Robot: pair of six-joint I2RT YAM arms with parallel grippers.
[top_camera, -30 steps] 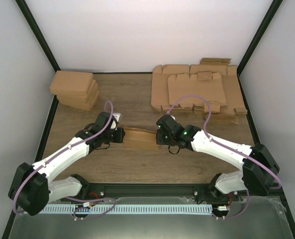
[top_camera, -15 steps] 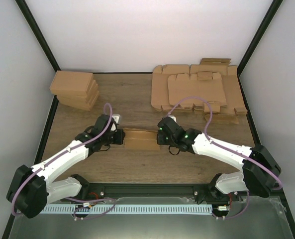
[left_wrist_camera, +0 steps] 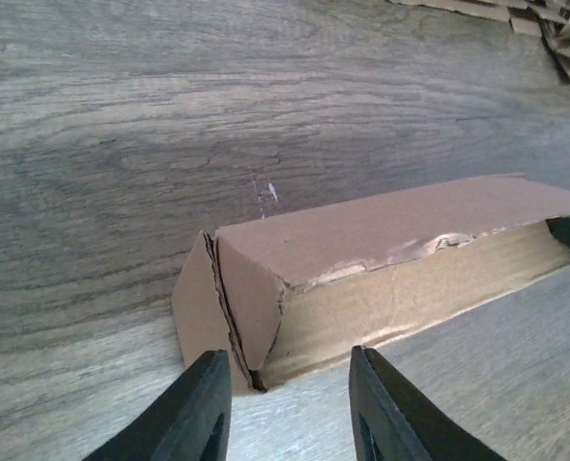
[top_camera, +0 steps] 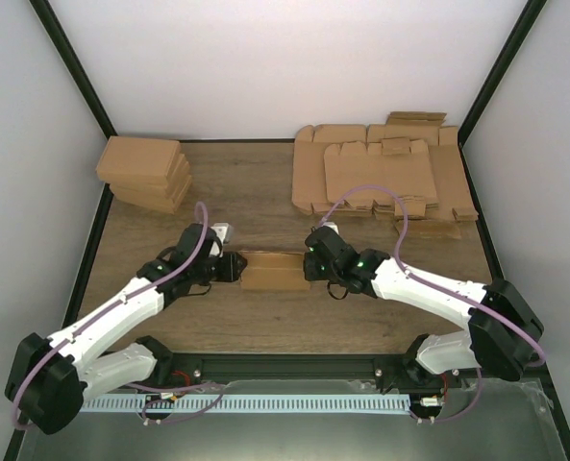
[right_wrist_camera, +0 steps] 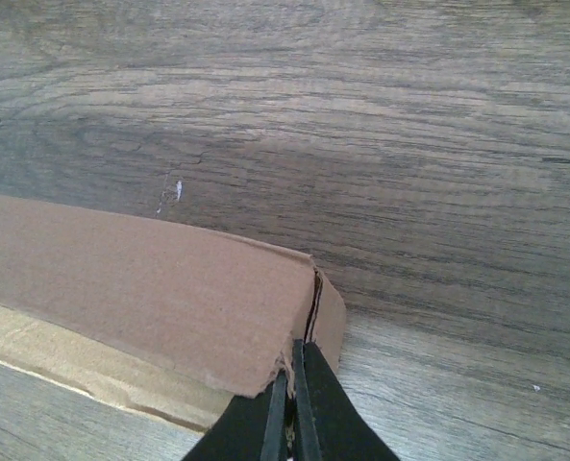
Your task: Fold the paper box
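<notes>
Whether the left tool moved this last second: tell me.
Yes. The left tool has eased slightly left, away from the flat cardboard sheets, and opened at the paper box.

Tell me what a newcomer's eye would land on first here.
A half-folded paper box lies in the middle: the right tool pinches one end, the left tool stands open at the other. Behind it, flat cardboard sheets spread at the far right and folded boxes stack at the far left.
</notes>
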